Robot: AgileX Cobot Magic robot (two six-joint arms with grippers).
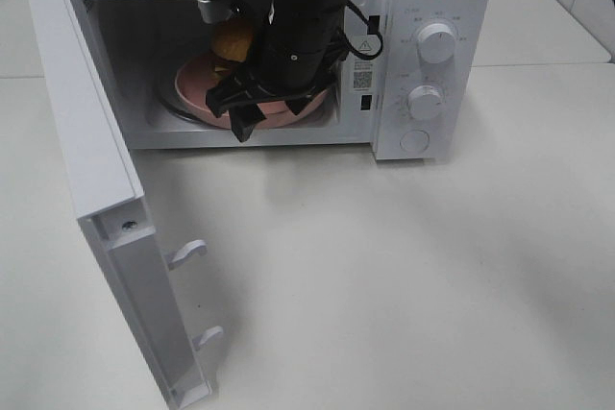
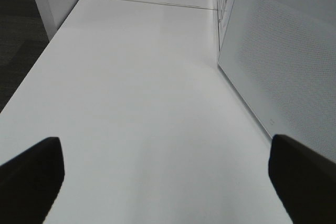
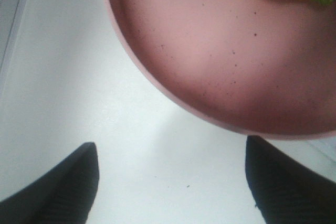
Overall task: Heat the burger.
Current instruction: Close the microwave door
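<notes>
Microwave (image 1: 432,7) stands on the white table (image 1: 384,276), and its door (image 1: 86,170) is swung fully open toward the left of the overhead view. On the front panel, right of the cavity, you have two round knobs (image 1: 437,43), one above the other, and a round button (image 1: 415,141) below them. The pink plate (image 1: 197,84) sits inside the cavity, and the burger (image 1: 232,40) is on it, toward the back wall. From overhead you see only a patch of golden bun, because the right arm (image 1: 298,16) reaches into the opening and covers the rest. In the right wrist view, the right gripper (image 3: 172,184) has its jaws spread wide and holds nothing. Its two dark fingers (image 3: 68,187) stand over the white cavity floor. The plate's near rim lies just ahead of them, apart from both tips. A strip of green lettuce and bun edge shows at the plate's far side in that view. The left gripper (image 2: 165,179) also has its jaws wide apart and is empty. It hangs above the bare table top outside the oven, close beside a white dotted panel (image 2: 283,61). You cannot tell from that view whether this is the door's outer face or the casing.
</notes>
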